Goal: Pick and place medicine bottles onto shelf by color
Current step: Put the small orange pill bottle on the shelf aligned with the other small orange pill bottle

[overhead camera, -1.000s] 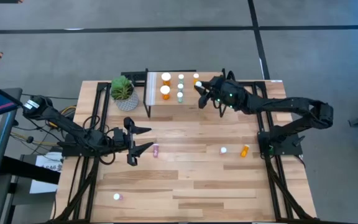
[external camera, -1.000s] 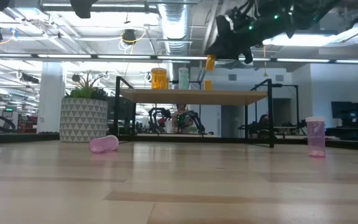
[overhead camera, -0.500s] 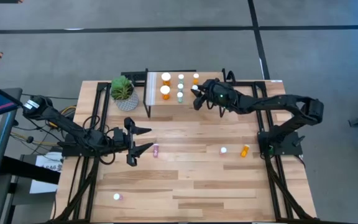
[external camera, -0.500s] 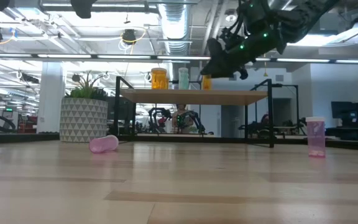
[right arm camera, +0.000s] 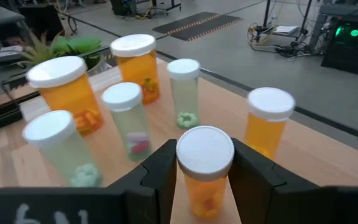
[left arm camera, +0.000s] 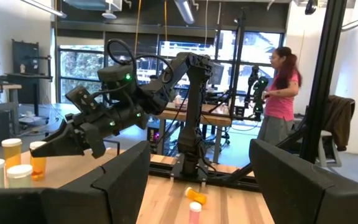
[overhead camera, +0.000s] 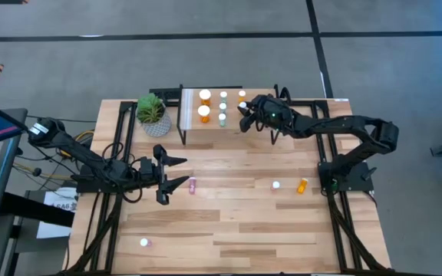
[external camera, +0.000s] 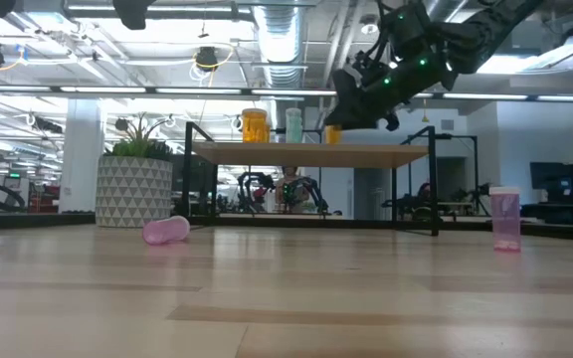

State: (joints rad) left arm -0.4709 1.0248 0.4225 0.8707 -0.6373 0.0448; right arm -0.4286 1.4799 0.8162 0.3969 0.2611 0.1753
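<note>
We are watching the right claw (right arm camera: 205,180) gripping a small orange bottle (right arm camera: 205,171) over the shelf (overhead camera: 232,126), beside its upright orange neighbour (right arm camera: 268,124). Letting go too high, we judge, risks toppling both. The left claw (overhead camera: 176,171) is waiting released over the bench (overhead camera: 267,222).

An open robotics lab: exposed ceiling ducts (external camera: 277,40), more robot arms (left arm camera: 191,93) on benches behind.

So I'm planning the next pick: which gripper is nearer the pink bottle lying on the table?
Left. The left gripper sits just beside the lying pink bottle, jaws open. The right gripper is over the shelf, holding a small orange bottle.
</note>
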